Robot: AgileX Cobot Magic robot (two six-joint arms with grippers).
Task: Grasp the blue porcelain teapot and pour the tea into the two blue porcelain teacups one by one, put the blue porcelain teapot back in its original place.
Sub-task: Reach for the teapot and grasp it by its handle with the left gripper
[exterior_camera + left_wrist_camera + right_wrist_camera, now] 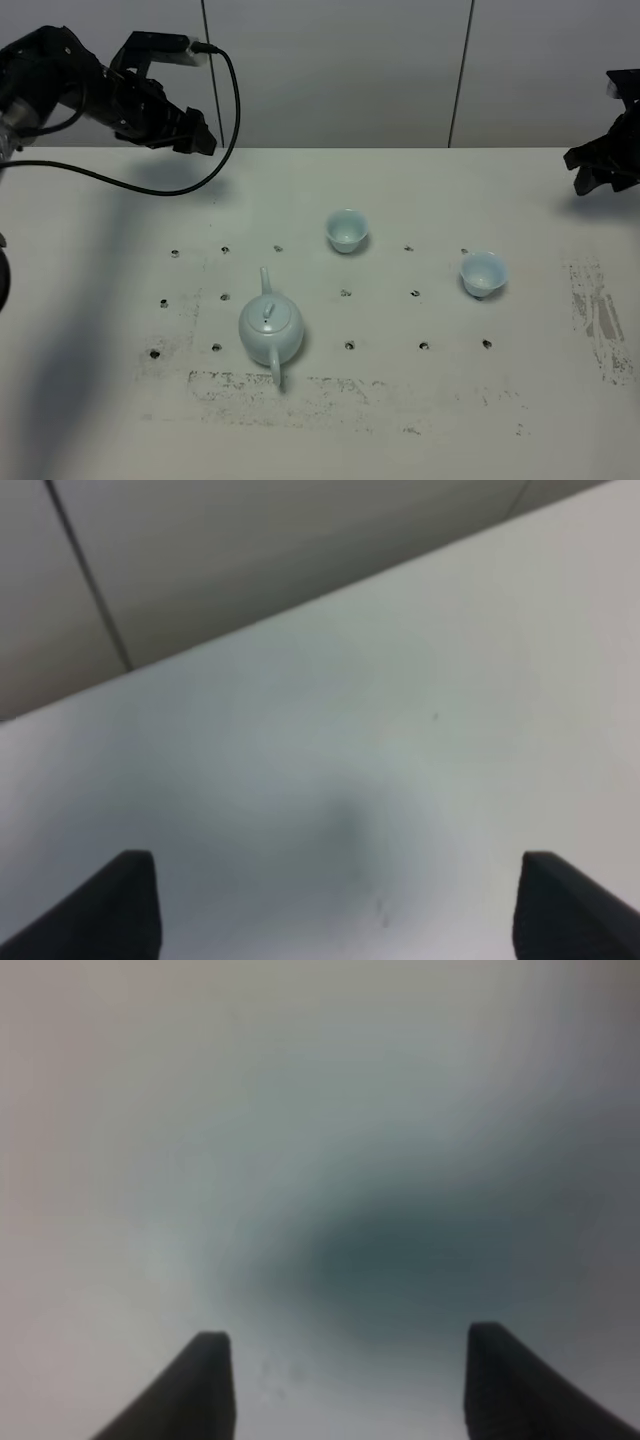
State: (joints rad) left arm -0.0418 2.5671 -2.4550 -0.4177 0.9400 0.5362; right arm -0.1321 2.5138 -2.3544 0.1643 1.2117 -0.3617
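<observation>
Now: pre-grasp | left end effector (335,905) wide open, empty, 10 o'clock | right end effector (342,1385) half open, empty, 2 o'clock | next: reach teapot (270,330) handle, 7 o'clock.

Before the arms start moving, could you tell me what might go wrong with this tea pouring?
1. The teapot has a thin handle pointing at the near edge, away from the open left end effector and right end effector; a grasp may slip.
2. Its lid could slide off when tilted.
3. The far teacup and the right teacup are small and apart, so the stream may miss.
</observation>
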